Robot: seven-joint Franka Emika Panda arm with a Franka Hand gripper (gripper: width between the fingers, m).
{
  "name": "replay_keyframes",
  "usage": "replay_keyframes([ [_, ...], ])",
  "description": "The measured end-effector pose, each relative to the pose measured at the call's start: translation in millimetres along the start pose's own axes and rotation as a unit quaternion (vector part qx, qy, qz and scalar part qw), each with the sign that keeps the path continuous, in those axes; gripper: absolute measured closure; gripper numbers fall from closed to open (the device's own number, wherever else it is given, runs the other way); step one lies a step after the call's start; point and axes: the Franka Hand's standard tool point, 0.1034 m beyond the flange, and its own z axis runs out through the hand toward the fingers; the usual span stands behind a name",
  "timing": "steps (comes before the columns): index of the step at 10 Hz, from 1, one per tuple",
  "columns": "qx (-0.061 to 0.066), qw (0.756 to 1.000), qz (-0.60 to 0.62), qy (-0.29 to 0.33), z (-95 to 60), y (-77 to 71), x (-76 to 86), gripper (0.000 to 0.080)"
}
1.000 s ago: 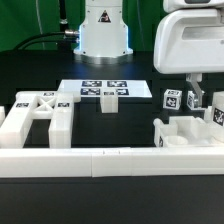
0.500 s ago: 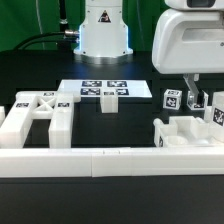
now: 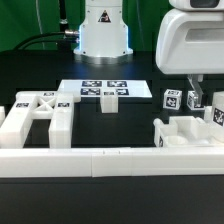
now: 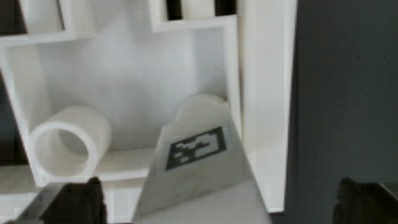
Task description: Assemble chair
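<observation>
My gripper (image 3: 200, 102) hangs open at the exterior view's right, just above a white chair part with open compartments (image 3: 185, 132). Two small tagged white pieces (image 3: 172, 99) (image 3: 215, 113) stand by that part. In the wrist view the dark fingertips (image 4: 71, 205) stand wide apart around a tagged white piece (image 4: 199, 148), and the gripper (image 4: 217, 206) touches nothing. A white ring-shaped piece (image 4: 71, 142) lies beside it inside the white walls (image 4: 263, 100). A second white chair part with tags (image 3: 35, 115) lies at the exterior view's left.
The marker board (image 3: 103, 88) lies flat in front of the robot base (image 3: 103, 35), with a small white block (image 3: 108, 103) at its near edge. A long low white border wall (image 3: 110, 160) runs across the front. Black cables trail at the back left.
</observation>
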Motion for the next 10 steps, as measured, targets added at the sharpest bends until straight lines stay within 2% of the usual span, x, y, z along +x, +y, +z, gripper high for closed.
replay_keyframes([
  [3,0.001,0.999,0.048,0.010,1.1,1.8,1.9,0.0151],
  [5,0.000,1.000,0.029,0.010,2.1,4.0,1.6,0.0401],
  [6,0.000,1.000,0.003,0.011,2.0,6.2,2.6,0.0401],
  [7,-0.001,0.999,-0.035,0.011,1.9,9.6,3.6,0.0513],
  [9,-0.002,0.995,-0.100,0.012,1.5,18.0,7.3,0.0513],
  [10,-0.003,0.995,-0.095,0.012,1.5,21.6,9.4,0.0513],
])
